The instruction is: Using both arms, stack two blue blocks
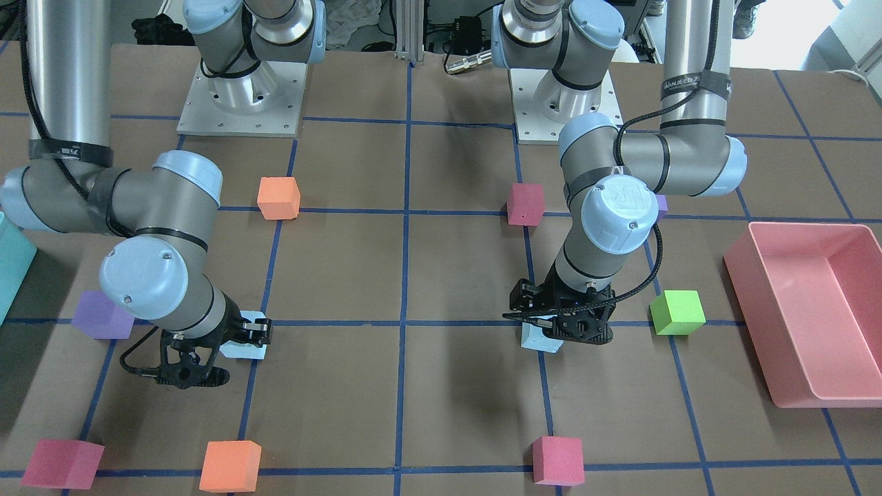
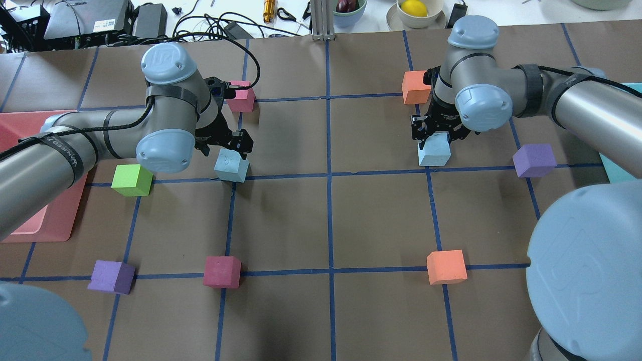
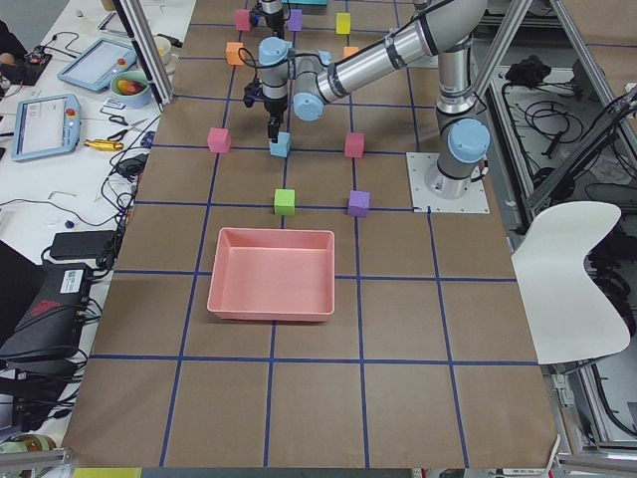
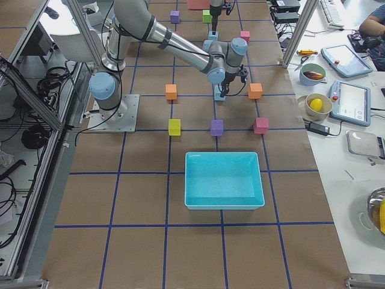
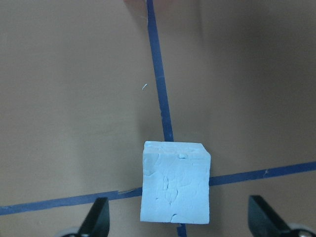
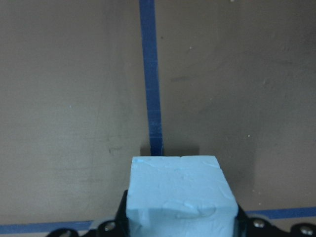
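One pale blue block (image 2: 231, 166) lies on a tape crossing left of centre. My left gripper (image 2: 229, 149) hangs just above it, open. In the left wrist view the block (image 5: 175, 183) sits between the wide-spread fingers (image 5: 100, 218), untouched. It also shows in the front view (image 1: 539, 340) under the left gripper (image 1: 555, 329). The second blue block (image 2: 434, 152) is in my right gripper (image 2: 437, 138). In the right wrist view the fingers press both sides of this block (image 6: 180, 195), at or just above the table. The front view shows it (image 1: 242, 344) in the right gripper (image 1: 247, 333).
A green cube (image 2: 131, 179) and a pink tray (image 2: 55, 220) lie near the left arm. A purple cube (image 2: 534, 160), an orange cube (image 2: 416, 87) and a teal box (image 2: 618, 171) lie near the right arm. A magenta cube (image 2: 241, 98) sits behind the left gripper.
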`<state>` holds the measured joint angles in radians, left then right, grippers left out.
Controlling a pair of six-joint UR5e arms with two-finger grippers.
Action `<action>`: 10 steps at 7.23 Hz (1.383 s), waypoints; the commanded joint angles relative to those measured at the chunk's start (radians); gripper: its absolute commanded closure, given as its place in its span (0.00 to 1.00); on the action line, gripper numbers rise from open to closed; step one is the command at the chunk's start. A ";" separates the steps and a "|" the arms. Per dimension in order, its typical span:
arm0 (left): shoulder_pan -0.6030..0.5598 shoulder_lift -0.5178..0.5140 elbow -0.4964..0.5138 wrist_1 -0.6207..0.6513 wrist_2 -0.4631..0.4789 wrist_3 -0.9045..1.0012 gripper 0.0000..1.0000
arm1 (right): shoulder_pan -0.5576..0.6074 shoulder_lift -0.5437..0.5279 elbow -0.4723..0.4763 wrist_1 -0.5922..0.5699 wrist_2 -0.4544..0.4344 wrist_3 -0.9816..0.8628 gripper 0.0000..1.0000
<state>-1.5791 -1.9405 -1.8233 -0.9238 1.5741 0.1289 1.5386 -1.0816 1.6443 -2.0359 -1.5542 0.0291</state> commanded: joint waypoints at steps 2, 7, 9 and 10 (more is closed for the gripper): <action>-0.002 -0.047 -0.016 0.014 0.001 -0.003 0.00 | 0.093 0.015 -0.168 0.079 0.119 0.177 1.00; -0.004 -0.055 -0.021 0.052 -0.003 -0.009 0.92 | 0.321 0.265 -0.483 0.091 0.005 0.357 1.00; -0.004 -0.034 -0.005 0.052 0.000 -0.006 1.00 | 0.330 0.278 -0.486 0.091 0.006 0.365 1.00; -0.004 -0.023 0.030 0.043 -0.003 -0.008 1.00 | 0.330 0.281 -0.485 0.091 0.006 0.359 1.00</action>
<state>-1.5831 -1.9795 -1.8254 -0.8730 1.5740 0.1220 1.8655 -0.8090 1.1620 -1.9454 -1.5485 0.3932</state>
